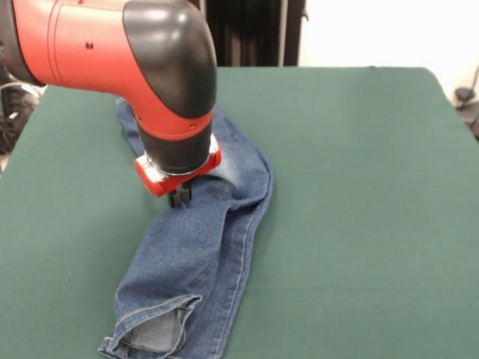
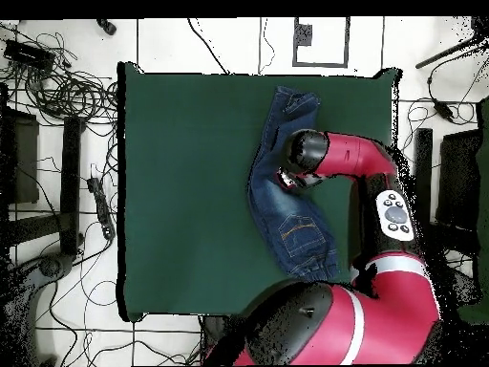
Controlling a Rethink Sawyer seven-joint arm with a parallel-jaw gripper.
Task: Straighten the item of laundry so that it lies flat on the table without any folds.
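The item of laundry (image 1: 202, 254) is a small pair of blue denim jeans lying on the green table (image 1: 359, 187), folded lengthwise with one leg over the other. Its cuffs reach the near edge in the front view, and one cuff is turned open there. My gripper (image 1: 179, 197) points down under the red and black wrist and touches the denim around mid-thigh, near the folded pair's left edge. In the overhead view the jeans (image 2: 277, 205) run from the cuffs at the top to the pocketed seat at the bottom. The wrist (image 2: 308, 153) covers my gripper there.
My arm's bulky elbow (image 1: 157, 67) hangs over the jeans' waist end. Wide green cloth (image 2: 181, 191) lies beside the jeans. Cables (image 2: 72, 96) and dark gear lie on the floor off one table side.
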